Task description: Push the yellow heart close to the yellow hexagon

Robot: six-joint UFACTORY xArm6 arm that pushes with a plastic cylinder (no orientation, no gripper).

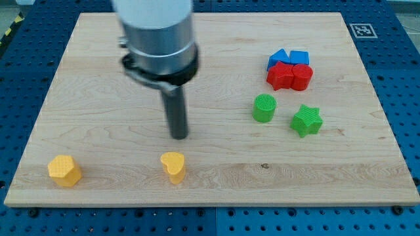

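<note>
My tip [178, 136] hovers just far of yellow heart [173, 166], not touching. No claw here, bare rod. Approach step. Next: swing round heart's right, shove left toward yellow hexagon [64, 170].

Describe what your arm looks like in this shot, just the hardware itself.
My arm shows as a wide, silvery-grey cylinder, blurred at the view's top. Below it sits a black collar with a clamp-like ring. From that hangs a straight, dark grey round rod, ending in my tip, which is flat and plain. I see no cables, labels or markings on it.
</note>
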